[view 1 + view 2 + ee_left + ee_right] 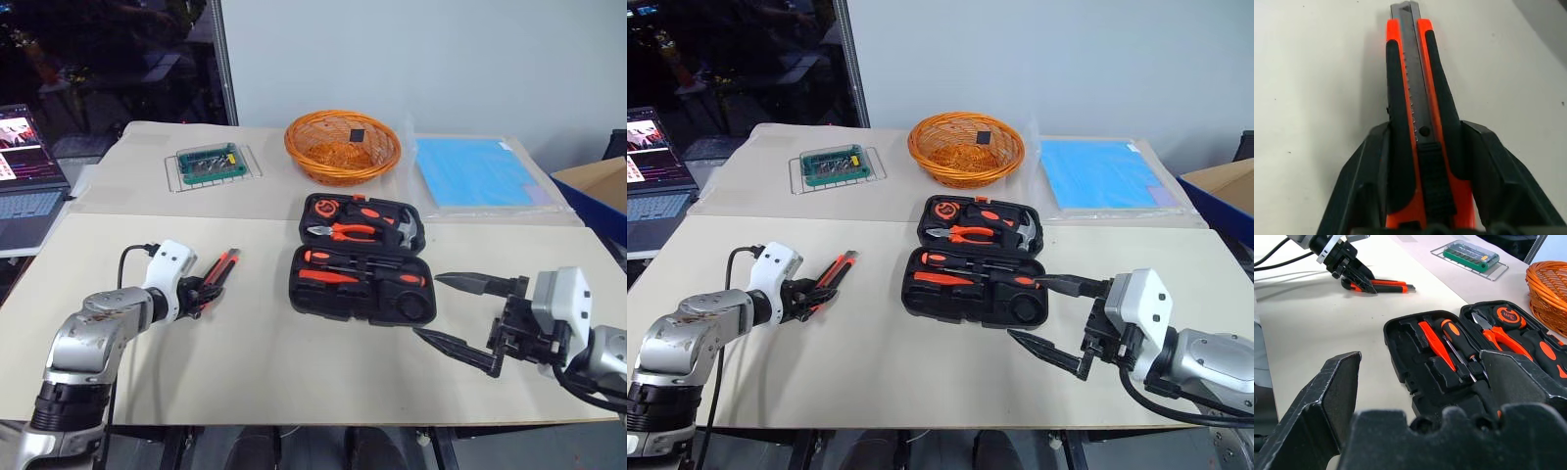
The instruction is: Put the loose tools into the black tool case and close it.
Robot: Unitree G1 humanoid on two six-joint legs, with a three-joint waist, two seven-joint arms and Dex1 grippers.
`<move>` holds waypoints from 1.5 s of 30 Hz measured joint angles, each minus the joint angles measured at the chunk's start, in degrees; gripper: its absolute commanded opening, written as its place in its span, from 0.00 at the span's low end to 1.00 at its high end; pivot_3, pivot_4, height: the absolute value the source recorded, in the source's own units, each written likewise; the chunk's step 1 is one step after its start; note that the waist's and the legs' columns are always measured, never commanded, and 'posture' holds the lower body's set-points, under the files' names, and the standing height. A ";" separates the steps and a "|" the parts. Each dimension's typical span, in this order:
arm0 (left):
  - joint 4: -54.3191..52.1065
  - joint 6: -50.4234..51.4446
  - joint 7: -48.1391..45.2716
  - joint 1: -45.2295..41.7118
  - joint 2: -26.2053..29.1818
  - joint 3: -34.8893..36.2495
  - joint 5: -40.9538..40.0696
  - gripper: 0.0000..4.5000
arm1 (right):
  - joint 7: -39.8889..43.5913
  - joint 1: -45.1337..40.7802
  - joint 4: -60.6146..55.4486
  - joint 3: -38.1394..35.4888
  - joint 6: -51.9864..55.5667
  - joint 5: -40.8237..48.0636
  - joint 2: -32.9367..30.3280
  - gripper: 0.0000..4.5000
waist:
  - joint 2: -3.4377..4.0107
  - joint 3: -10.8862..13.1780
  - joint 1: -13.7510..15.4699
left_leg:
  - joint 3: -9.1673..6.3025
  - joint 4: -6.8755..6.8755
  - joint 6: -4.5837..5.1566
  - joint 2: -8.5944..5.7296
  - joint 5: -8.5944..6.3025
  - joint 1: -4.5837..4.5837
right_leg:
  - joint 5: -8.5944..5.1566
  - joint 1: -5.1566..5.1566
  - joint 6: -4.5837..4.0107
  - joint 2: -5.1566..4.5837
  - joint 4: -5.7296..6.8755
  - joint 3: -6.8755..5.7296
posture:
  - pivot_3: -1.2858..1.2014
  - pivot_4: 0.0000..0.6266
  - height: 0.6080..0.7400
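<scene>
Left gripper (206,292) sits low over the table (255,382), fingers either side of the orange-and-black knife (221,268). In the left wrist view the two fingers (1369,181) flank the knife's handle end, close against its black side grips; whether they press it or merely bracket it cannot be told. That view also gives detail the head views lack: the notched metal blade strip running up the middle of the knife (1415,112), a ribbed black slider near the fingers, the blade end pointing away from the gripper. The knife lies flat on the table.

The right wrist view shows the same pair from the far side, left gripper (1359,281) at the knife's butt end, the rest of the knife (1388,285) stretching out past it on the table.

Right gripper (1058,318) hangs above the table's near right, fingers spread wide, nothing between them, just beside the near right corner of the black tool case (975,262).

The case lies open at table centre, well apart from the knife. The far half holds pliers, a hammer and a round tape measure; the near half holds two screwdrivers (1449,350). The right wrist view shows empty recesses in the near half.

Beyond the case: orange wicker basket (342,147), green-topped bit box (210,164) on a wire rack, blue sheet (475,171), laptop (27,186) far left.
</scene>
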 measured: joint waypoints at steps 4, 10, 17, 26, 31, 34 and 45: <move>0.74 -2.00 -0.52 0.23 -1.59 0.92 -0.89 0.38 | -0.03 0.36 -0.01 0.00 0.00 -0.06 0.00 1.00 | 0.00 0.00 0.09 | 0.00 0.00 0.00 0.01 0.00 -0.01 | 0.00 0.00 0.00 -0.04 -0.01 0.00 | 0.52 0.24 1.00; -2.29 -3.19 -12.06 -4.36 -1.23 1.73 -11.53 0.38 | -0.05 1.52 -0.32 -0.94 0.00 0.05 0.00 1.00 | -0.08 0.04 0.05 | 0.07 0.01 0.01 -0.02 0.01 -0.04 | 0.00 -0.01 -0.01 0.01 0.00 0.00 | 0.52 0.24 1.00; 4.87 -17.44 -31.85 -26.41 -4.86 -24.89 -3.14 0.38 | 4.52 8.63 -1.25 -12.50 0.03 2.45 -1.25 1.00 | -0.05 0.01 1.34 | 0.21 0.13 0.04 -0.15 0.03 -0.02 | 0.02 0.35 0.08 0.12 -0.27 0.04 | 0.52 0.24 1.00; 28.44 -36.70 -39.13 -36.20 -13.88 -38.73 11.82 0.38 | 5.06 14.67 -5.30 -20.54 2.15 5.31 -1.63 1.00 | -0.03 0.01 -0.11 | 0.07 0.12 0.07 -0.11 0.02 -0.08 | 0.06 0.19 0.19 0.24 -0.10 0.11 | 0.52 0.24 1.00; 35.01 -43.61 -41.07 -38.26 -15.18 -39.50 16.07 0.38 | 3.19 15.87 -8.09 -20.81 2.78 6.78 -1.37 1.00 | -0.03 0.01 -0.01 | 0.07 0.13 0.07 -0.14 0.03 -0.11 | -0.01 0.21 0.28 0.20 -0.13 0.11 | 0.52 0.24 1.00; 37.70 -45.43 -41.88 -38.92 -15.38 -39.42 17.80 0.38 | 2.17 16.53 -8.64 -20.81 2.84 6.81 -1.30 1.00 | -0.03 0.01 0.00 | 0.07 0.13 0.08 -0.14 0.03 -0.11 | 0.00 0.20 0.29 0.20 -0.13 0.11 | 0.52 0.24 1.00; 41.24 -45.43 -47.23 -40.52 -16.47 -37.17 18.64 0.82 | 0.31 16.45 -8.74 -20.51 2.84 6.88 -1.33 1.00 | -0.03 0.00 -0.04 | 0.06 0.13 0.08 -0.14 0.03 -0.20 | 0.17 0.10 0.53 0.21 -0.07 0.10 | 0.52 0.24 1.00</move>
